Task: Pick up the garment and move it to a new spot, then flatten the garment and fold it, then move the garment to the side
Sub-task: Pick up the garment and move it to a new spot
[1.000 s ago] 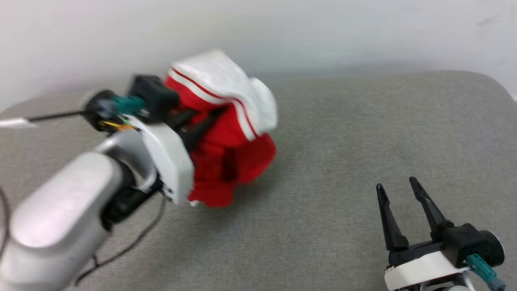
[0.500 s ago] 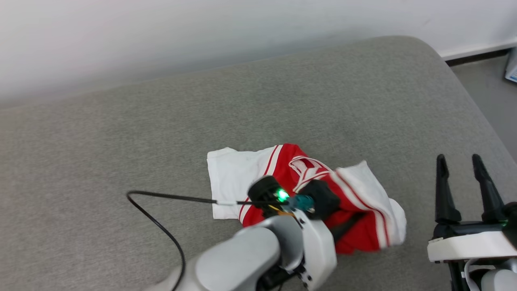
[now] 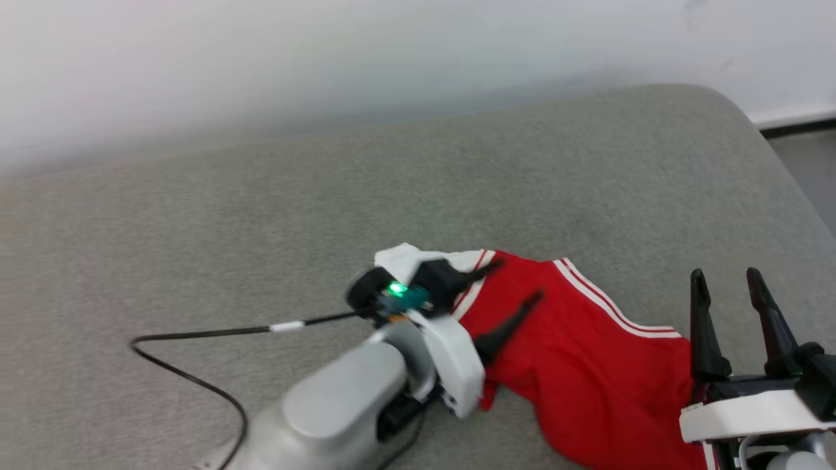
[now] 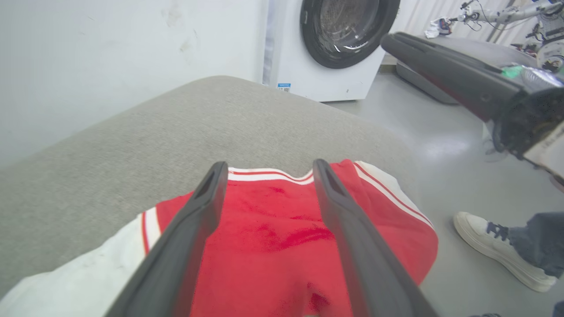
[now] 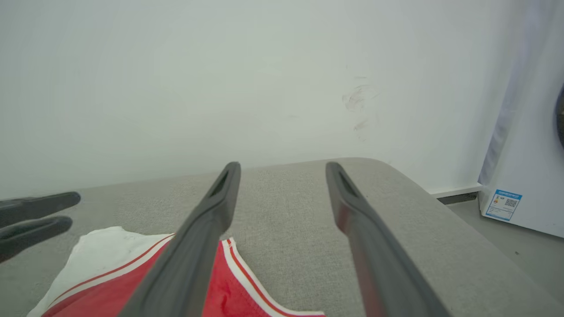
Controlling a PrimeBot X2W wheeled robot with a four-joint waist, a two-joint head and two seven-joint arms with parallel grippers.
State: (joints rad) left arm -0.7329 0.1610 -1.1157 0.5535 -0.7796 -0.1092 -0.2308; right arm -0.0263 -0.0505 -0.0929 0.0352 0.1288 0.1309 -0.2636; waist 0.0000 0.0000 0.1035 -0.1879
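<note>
Cushion [image 3: 196,228]: garment [image 3: 575,352] now loose, flatter

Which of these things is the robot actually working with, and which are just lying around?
Part of the job:
- red shirt
- left claw, open over the shirt
- right claw, open
- grey cushion the shirt lies on

Just lying about:
- washing machine
- a person's shoe on the floor

The garment [image 3: 588,365] is red with white sleeves and red-white striped trim. The left gripper [image 3: 519,279] has black jaws. The bench [image 3: 261,215] is plain grey.
</note>
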